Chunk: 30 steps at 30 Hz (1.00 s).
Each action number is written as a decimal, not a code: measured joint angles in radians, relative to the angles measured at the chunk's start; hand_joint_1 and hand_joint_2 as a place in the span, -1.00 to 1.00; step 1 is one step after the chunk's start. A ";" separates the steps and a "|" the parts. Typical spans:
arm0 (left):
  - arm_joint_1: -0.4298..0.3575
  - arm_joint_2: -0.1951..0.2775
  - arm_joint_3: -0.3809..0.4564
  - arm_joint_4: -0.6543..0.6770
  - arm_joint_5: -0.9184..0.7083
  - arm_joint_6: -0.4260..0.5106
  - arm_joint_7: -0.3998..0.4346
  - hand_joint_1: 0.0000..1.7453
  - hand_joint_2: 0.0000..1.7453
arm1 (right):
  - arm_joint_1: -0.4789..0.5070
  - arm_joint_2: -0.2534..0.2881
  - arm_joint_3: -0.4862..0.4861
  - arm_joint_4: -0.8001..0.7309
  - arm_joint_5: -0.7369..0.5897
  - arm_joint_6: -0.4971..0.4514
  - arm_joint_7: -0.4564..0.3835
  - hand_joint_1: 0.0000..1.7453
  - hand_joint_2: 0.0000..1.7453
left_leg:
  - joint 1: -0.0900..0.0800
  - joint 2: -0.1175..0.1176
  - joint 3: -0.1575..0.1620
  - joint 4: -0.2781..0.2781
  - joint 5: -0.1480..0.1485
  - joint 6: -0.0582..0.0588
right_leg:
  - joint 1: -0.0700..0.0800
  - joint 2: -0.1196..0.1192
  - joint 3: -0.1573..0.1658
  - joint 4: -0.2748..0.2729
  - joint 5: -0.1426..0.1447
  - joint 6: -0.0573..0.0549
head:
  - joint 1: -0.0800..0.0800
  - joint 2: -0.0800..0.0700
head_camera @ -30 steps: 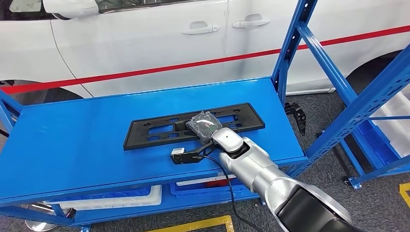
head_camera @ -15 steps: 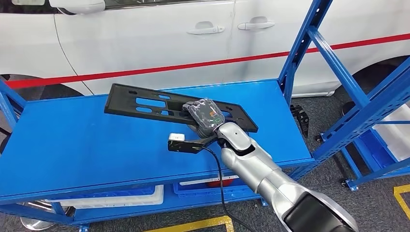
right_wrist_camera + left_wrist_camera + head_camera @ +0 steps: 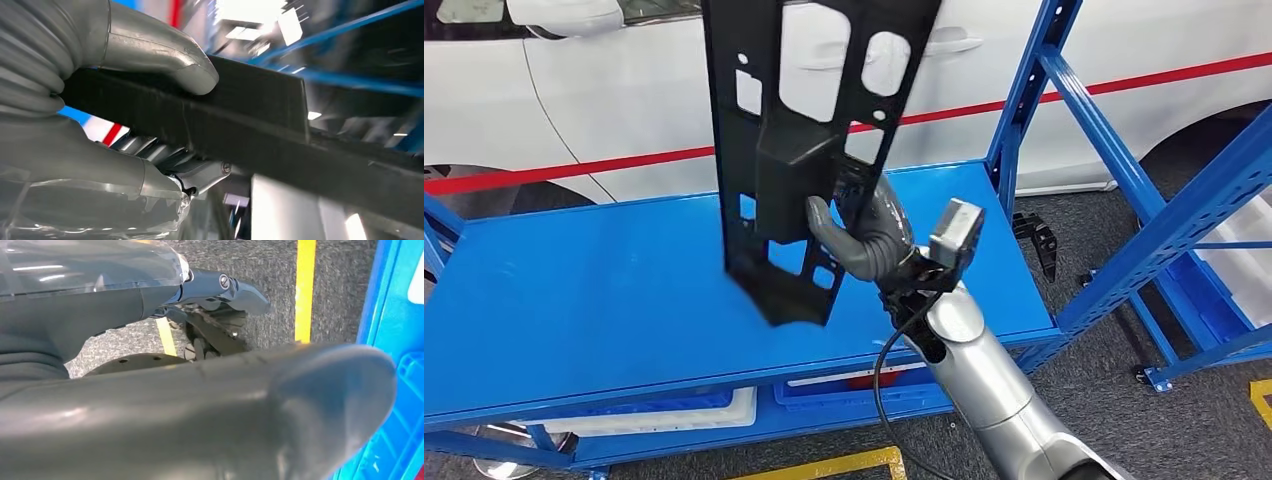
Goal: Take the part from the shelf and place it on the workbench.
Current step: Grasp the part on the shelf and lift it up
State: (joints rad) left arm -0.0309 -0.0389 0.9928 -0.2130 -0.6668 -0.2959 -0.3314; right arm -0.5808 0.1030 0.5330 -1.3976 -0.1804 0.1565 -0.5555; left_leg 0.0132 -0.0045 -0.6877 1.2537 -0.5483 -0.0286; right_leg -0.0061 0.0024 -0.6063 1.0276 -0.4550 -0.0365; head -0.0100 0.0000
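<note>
Gripping the part [image 3: 809, 150] is my right hand [image 3: 869, 235]. My fingers are shut tight around its lower half, with my thumb [image 3: 165, 55] pressed on one flat side. Behind everything on the far side is a big white car [image 3: 624, 90] with a red stripe. Below the part is the blue shelf [image 3: 584, 290], and a blue rack [image 3: 1144, 200] stands to the right. The long black part stands upright in the air above the shelf, not touching it. My left hand [image 3: 210, 410] hangs over grey floor, and I cannot tell how its fingers are set.
</note>
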 joint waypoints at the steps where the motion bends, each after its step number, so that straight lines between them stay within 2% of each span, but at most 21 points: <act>1: 0.000 0.000 0.002 0.000 0.000 0.003 0.006 -1.00 -1.00 | 0.015 0.000 -0.002 -0.018 -0.037 0.036 -0.002 0.84 1.00 | 0.000 0.000 0.031 -0.069 0.039 0.003 | 0.000 0.002 0.002 0.001 -0.001 0.001 | 0.000 0.000; 3: -0.002 0.001 0.007 0.000 0.000 0.008 0.014 -1.00 -1.00 | 0.038 -0.002 -0.003 -0.052 -0.073 0.080 -0.006 0.84 1.00 | -0.004 -0.001 0.092 -0.195 0.087 0.010 | 0.001 0.004 0.004 0.004 -0.003 0.006 | 0.000 0.000; 4: -0.003 0.001 0.009 0.000 -0.001 0.010 0.017 -1.00 -1.00 | 0.048 -0.003 -0.002 -0.067 -0.081 0.096 -0.008 0.84 1.00 | -0.006 -0.002 0.106 -0.225 0.094 0.014 | 0.002 0.005 0.003 0.005 -0.002 0.009 | 0.000 0.000; 6: -0.003 0.002 0.014 0.000 -0.001 0.019 0.025 -1.00 -1.00 | 0.074 -0.010 -0.001 -0.098 -0.091 0.124 -0.014 0.84 1.00 | -0.011 -0.005 0.108 -0.234 0.095 0.021 | 0.002 0.004 0.000 0.004 0.002 0.018 | 0.000 0.000; 8: -0.003 0.001 0.021 0.000 0.000 0.033 0.037 -1.00 -1.00 | 0.106 -0.026 0.003 -0.135 -0.095 0.149 -0.019 0.84 1.00 | -0.007 -0.004 0.107 -0.241 0.103 0.032 | 0.003 0.004 -0.002 0.008 -0.005 0.028 | 0.001 0.000; 9: -0.002 0.001 0.024 0.000 0.000 0.038 0.043 -1.00 -1.00 | 0.119 -0.036 0.006 -0.153 -0.096 0.158 -0.021 0.84 1.00 | -0.005 -0.003 0.106 -0.246 0.108 0.039 | 0.003 0.004 -0.009 0.026 -0.024 0.034 | 0.001 0.000; 10: -0.002 0.001 0.027 0.000 0.001 0.043 0.051 -1.00 -1.00 | 0.132 -0.049 0.008 -0.171 -0.096 0.163 -0.021 0.84 1.00 | -0.002 0.000 0.104 -0.250 0.113 0.046 | 0.003 0.004 -0.022 0.063 -0.056 0.038 | 0.002 0.000; 12: -0.004 0.001 0.033 0.000 0.002 0.053 0.074 -1.00 -1.00 | 0.164 -0.083 0.012 -0.204 -0.092 0.169 -0.013 0.84 1.00 | -0.003 0.002 0.096 -0.251 0.120 0.053 | -0.001 0.003 -0.063 0.179 -0.132 0.045 | 0.002 0.000; 13: -0.004 0.001 0.037 0.000 0.004 0.058 0.089 -1.00 -1.00 | 0.181 -0.102 0.013 -0.217 -0.087 0.169 -0.006 0.84 1.00 | -0.003 0.002 0.091 -0.249 0.123 0.055 | -0.002 0.003 -0.078 0.231 -0.156 0.048 | 0.002 0.000; 14: -0.003 0.002 0.042 0.000 0.005 0.063 0.104 -1.00 -1.00 | 0.197 -0.123 0.014 -0.226 -0.081 0.168 0.002 0.84 1.00 | -0.004 0.001 0.086 -0.248 0.126 0.055 | -0.003 0.003 -0.081 0.255 -0.162 0.049 | 0.002 0.000; 15: -0.002 0.002 0.046 0.000 0.006 0.066 0.116 -1.00 -1.00 | 0.209 -0.143 0.015 -0.232 -0.073 0.167 0.009 0.84 1.00 | -0.004 0.001 0.080 -0.245 0.130 0.054 | -0.005 0.003 -0.065 0.241 -0.148 0.049 | 0.002 0.000; 17: -0.001 0.002 0.052 0.000 0.007 0.067 0.138 -1.00 -1.00 | 0.225 -0.176 0.015 -0.244 -0.056 0.164 0.015 0.84 1.00 | -0.004 0.001 0.067 -0.237 0.136 0.049 | -0.007 0.003 0.014 0.125 -0.101 0.047 | 0.002 0.000; 18: -0.001 0.002 0.053 0.000 0.006 0.066 0.150 -1.00 -1.00 | 0.230 -0.191 0.015 -0.251 -0.044 0.162 0.017 0.84 1.00 | -0.004 0.001 0.061 -0.234 0.139 0.045 | -0.006 0.003 0.055 0.063 -0.084 0.044 | 0.002 0.000; 19: 0.000 0.002 0.055 0.000 0.006 0.064 0.161 -1.00 -1.00 | 0.235 -0.206 0.015 -0.257 -0.029 0.160 0.017 0.84 1.00 | -0.005 0.001 0.059 -0.232 0.142 0.040 | -0.004 0.003 0.080 0.021 -0.073 0.040 | 0.002 0.000; 20: 0.001 0.004 0.057 0.000 0.007 0.061 0.171 -1.00 -1.00 | 0.242 -0.221 0.015 -0.261 -0.014 0.156 0.015 0.84 1.00 | -0.006 0.000 0.058 -0.230 0.146 0.035 | -0.002 0.004 0.092 -0.001 -0.070 0.037 | 0.002 0.000; 22: 0.007 0.010 0.065 0.000 0.010 0.056 0.186 -1.00 -1.00 | 0.266 -0.254 0.016 -0.267 0.015 0.146 0.006 0.84 1.00 | -0.007 -0.002 0.057 -0.232 0.155 0.023 | 0.001 0.003 0.087 -0.006 -0.059 0.029 | 0.002 0.000; 24: 0.016 0.017 0.074 0.000 0.012 0.051 0.192 -1.00 -1.00 | 0.289 -0.281 0.016 -0.270 0.034 0.139 -0.005 0.84 1.00 | -0.005 -0.003 0.045 -0.216 0.133 0.012 | -0.003 0.000 0.076 -0.010 -0.046 0.015 | 0.001 0.000; 26: 0.025 0.022 0.078 0.000 0.012 0.049 0.196 -1.00 -1.00 | 0.305 -0.298 0.017 -0.273 0.041 0.137 -0.008 0.84 1.00 | -0.002 -0.001 0.016 -0.133 0.049 0.003 | -0.005 -0.002 0.056 -0.012 -0.028 0.003 | -0.002 0.000; 28: 0.028 0.024 0.081 0.000 0.013 0.050 0.198 -1.00 -1.00 | 0.316 -0.309 0.018 -0.275 0.043 0.137 -0.009 0.84 1.00 | -0.002 -0.001 -0.017 -0.002 -0.035 -0.003 | -0.002 -0.003 0.032 -0.010 -0.012 0.000 | -0.004 0.000; 29: 0.027 0.026 0.082 0.000 0.013 0.052 0.200 -1.00 -1.00 | 0.320 -0.314 0.019 -0.276 0.043 0.137 -0.009 0.84 1.00 | -0.002 -0.001 -0.020 0.042 -0.049 -0.004 | 0.000 -0.005 0.020 -0.008 -0.005 0.000 | -0.004 0.000; 30: 0.027 0.027 0.083 0.000 0.012 0.055 0.201 -1.00 -1.00 | 0.323 -0.318 0.019 -0.276 0.044 0.137 -0.009 0.84 1.00 | -0.002 -0.001 -0.006 0.051 -0.040 -0.003 | 0.001 -0.006 0.008 -0.005 0.001 0.000 | -0.003 0.000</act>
State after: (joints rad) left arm -0.0039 -0.0117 1.0760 -0.2129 -0.6545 -0.2404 -0.1304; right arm -0.2573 -0.2149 0.5525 -1.6735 -0.1368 0.2938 -0.5647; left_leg 0.0114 -0.0051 -0.6939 1.3052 -0.5888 -0.0317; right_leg -0.0046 -0.0038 -0.5980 1.0224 -0.4536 -0.0362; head -0.0134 0.0000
